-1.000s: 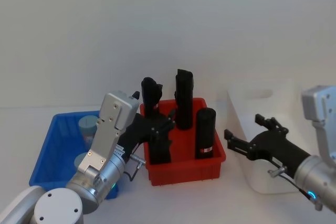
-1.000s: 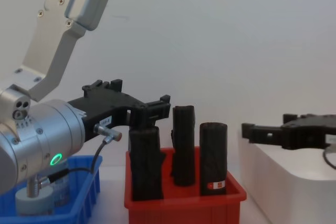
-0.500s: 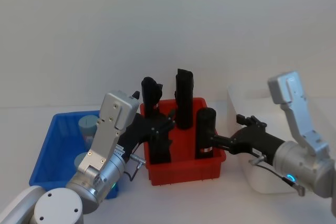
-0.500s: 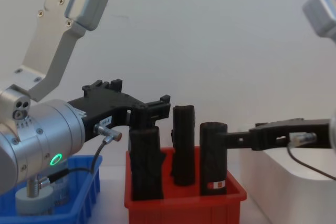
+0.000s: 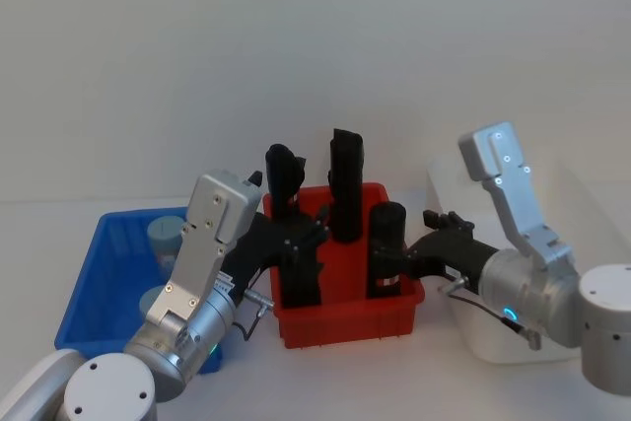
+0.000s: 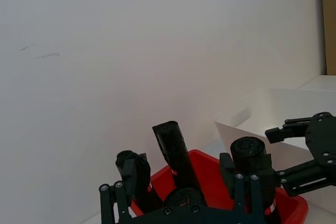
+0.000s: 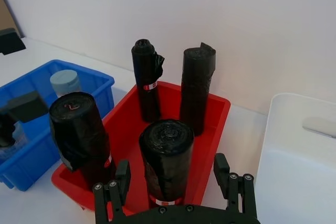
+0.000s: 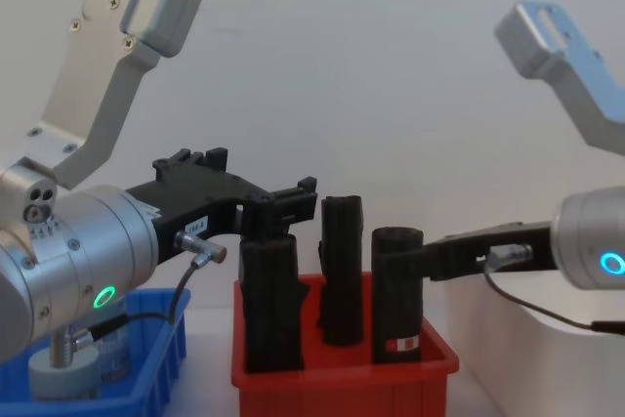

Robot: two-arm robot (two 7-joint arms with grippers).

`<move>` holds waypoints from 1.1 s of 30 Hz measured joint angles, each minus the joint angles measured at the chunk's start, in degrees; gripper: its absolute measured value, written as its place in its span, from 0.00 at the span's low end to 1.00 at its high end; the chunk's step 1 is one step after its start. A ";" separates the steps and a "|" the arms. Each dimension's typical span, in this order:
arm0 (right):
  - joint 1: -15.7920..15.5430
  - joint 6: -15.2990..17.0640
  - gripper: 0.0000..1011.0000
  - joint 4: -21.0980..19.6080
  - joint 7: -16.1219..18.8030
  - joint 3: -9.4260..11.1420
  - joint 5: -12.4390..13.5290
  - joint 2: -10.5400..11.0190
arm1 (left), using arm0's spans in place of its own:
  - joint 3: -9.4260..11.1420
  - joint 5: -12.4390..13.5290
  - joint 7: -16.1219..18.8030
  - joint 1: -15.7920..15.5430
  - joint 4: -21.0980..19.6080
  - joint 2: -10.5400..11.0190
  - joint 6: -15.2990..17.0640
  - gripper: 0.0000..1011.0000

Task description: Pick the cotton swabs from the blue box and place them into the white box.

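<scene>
Pincers both open — right pincer [image 7: 171, 166] straddles a black roll [image 5: 386, 234] in the red bin [image 7: 212, 121], left pincer [image 6: 176, 184] hangs over it.

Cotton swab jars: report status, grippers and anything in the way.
Left gripper open above red plastic bin. Right gripper open, straddling a tall black roll there. Clear grey-lidded cotton swab jars sit in low blue plastic box, ungripped.

The blue box [image 5: 84, 288], the red bin [image 5: 345, 320] and the white box [image 7: 294, 150] are smooth, faintly glossy plastic. The black rolls [image 7: 165, 153] look like crinkled, matt film.
</scene>
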 joint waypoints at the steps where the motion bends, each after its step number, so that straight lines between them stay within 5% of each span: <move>1: 0.20 0.09 0.99 0.25 -0.08 -0.08 -0.14 -0.16 | 0.00 0.00 0.00 0.00 0.00 0.00 0.00 0.99; 23: 5.01 0.53 0.99 7.89 -1.86 -1.54 -2.53 -3.94 | 0.00 0.00 0.00 0.00 0.00 0.00 0.00 0.99; 33: 5.83 0.46 0.78 9.28 -2.20 -1.74 -2.79 -4.56 | 0.00 0.00 0.00 0.00 0.00 0.00 0.00 0.99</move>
